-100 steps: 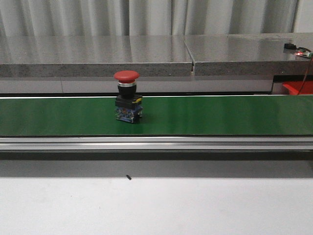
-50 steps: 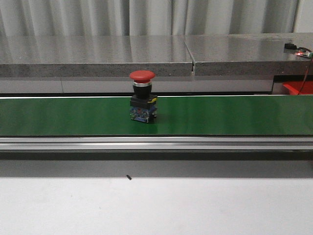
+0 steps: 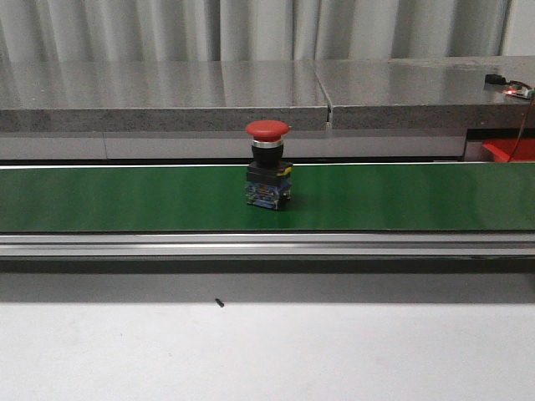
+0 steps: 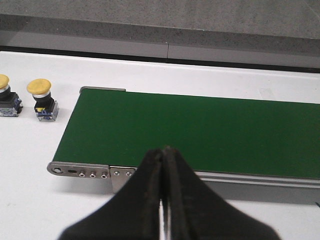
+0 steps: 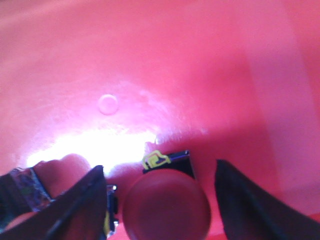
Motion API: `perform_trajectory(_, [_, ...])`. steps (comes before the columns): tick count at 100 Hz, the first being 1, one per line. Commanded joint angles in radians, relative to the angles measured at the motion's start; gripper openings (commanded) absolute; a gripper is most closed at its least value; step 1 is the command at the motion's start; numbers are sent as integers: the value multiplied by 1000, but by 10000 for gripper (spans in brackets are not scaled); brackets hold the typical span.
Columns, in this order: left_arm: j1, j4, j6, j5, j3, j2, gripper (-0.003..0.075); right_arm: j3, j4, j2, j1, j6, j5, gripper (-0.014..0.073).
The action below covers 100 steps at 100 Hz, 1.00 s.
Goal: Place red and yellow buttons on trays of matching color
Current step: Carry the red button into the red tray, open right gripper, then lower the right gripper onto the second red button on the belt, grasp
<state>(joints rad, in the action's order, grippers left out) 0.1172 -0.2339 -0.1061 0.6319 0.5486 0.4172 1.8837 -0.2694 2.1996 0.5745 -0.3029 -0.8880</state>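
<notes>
A red button (image 3: 267, 159) with a black and blue base stands upright on the green conveyor belt (image 3: 401, 196), near its middle. In the left wrist view my left gripper (image 4: 163, 150) is shut and empty above the belt's (image 4: 200, 130) near end. Two yellow buttons (image 4: 40, 92) (image 4: 5, 92) stand on the white table beside that end. My right gripper (image 5: 159, 170) is open inside the red tray (image 5: 175, 60). Another red button (image 5: 166, 205) sits between its fingers with gaps on both sides. A further red button (image 5: 65, 167) lies beside it. No yellow tray is in view.
A corner of the red tray (image 3: 506, 150) shows at the far right behind the belt. A grey stone ledge (image 3: 251, 92) runs behind the conveyor, with a small lit circuit board (image 3: 514, 88) on it. Neither arm appears in the front view.
The red button on the belt has travelled to the right, from left of centre to the middle.
</notes>
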Motion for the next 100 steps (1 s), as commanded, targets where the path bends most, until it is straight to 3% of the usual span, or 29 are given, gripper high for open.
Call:
perform_trajectory(1, [-8,-20,-2,-74,28,6,-20,62,-12,-93,4,-2,0,506])
perform_trajectory(49, [-8,-20,-2,-74,28,6,-20,53,-85,-342,-66,-56,-99,506])
perform_trajectory(100, [-8,-20,-2,-74,28,6,-20,-452,-31,-733,-413,-100,-46,506])
